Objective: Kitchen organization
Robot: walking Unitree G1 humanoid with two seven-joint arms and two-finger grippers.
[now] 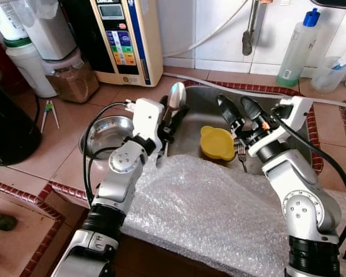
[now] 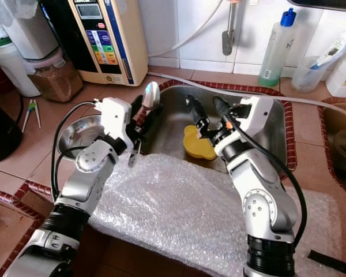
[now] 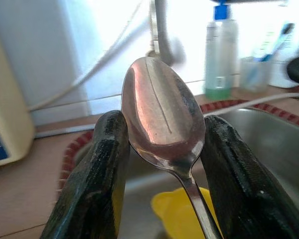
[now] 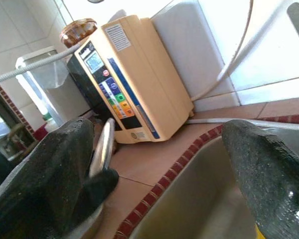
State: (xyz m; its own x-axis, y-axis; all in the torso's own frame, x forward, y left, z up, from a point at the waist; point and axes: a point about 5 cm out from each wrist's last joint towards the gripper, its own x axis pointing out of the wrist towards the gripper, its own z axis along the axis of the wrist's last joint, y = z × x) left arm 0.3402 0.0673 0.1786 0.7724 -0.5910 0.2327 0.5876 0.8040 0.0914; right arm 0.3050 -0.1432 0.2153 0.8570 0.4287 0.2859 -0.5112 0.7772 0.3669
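My left gripper (image 1: pixel 170 115) is shut on a metal spoon (image 1: pixel 176 95), bowl end up, above the left rim of the steel sink (image 1: pixel 277 135). In the left wrist view the spoon (image 3: pixel 162 114) stands between the two black fingers (image 3: pixel 97 174). My right gripper (image 1: pixel 237 107) hangs open over the sink with nothing between its fingers, just above a yellow cup (image 1: pixel 217 143) lying in the basin. A fork (image 1: pixel 241 156) lies beside the cup. A steel bowl (image 1: pixel 106 134) sits on the tiled counter left of the sink.
Bubble wrap (image 1: pixel 213 213) covers the counter's front edge. A cream water appliance (image 1: pixel 124 37), jars (image 1: pixel 69 72) and a black pot (image 1: pixel 8 124) stand at the back left. A bottle with a blue cap (image 1: pixel 300 46) and a clear cup stand at the back right. A hose (image 1: pixel 242 89) runs behind the sink.
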